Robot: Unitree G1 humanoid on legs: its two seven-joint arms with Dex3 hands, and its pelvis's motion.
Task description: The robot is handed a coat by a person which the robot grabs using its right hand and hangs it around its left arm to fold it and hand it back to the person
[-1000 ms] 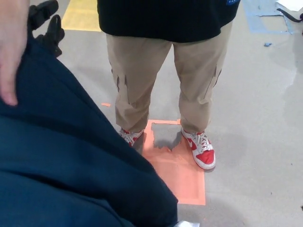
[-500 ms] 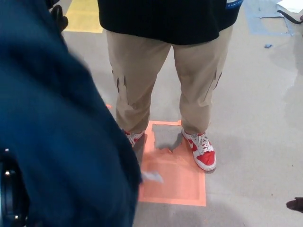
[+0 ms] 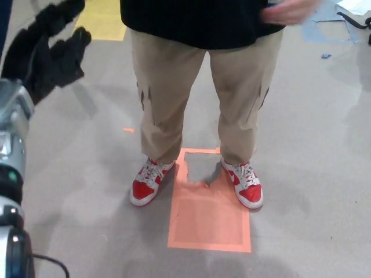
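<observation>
- The left arm (image 3: 11, 168) comes up along the picture's left edge. Its silver forearm is raised, and the wrist ends in the black left hand (image 3: 47, 58) at the upper left.
- The left hand is released. Its thick fingers (image 3: 62, 13) are spread apart and point up and away from the robot, with the thumb set off to one side. It holds nothing, and nothing lies across the palm.
- The right hand does not show anywhere in the head view.
- Of the coat (image 3: 4, 23), only a thin dark-blue strip shows. It lies at the very top-left edge, just beside the outer side of the left hand, and is cut off by the frame. I cannot tell whether the cloth touches the hand or the arm there.
- The forearm below the hand is bare, with its metal and dark joints showing.
- The person (image 3: 197, 87) stands well apart from the left hand, across from it. The tan trousers, dark top and red-and-white shoes (image 3: 148, 182) are in view.
- The person's own hand (image 3: 290, 10) is blurred at waist height, on the side far from the robot's left hand.
- One of the shoes rests on the orange taped square (image 3: 208, 223), which lies on the grey floor (image 3: 313, 145) below and beyond the hand.
</observation>
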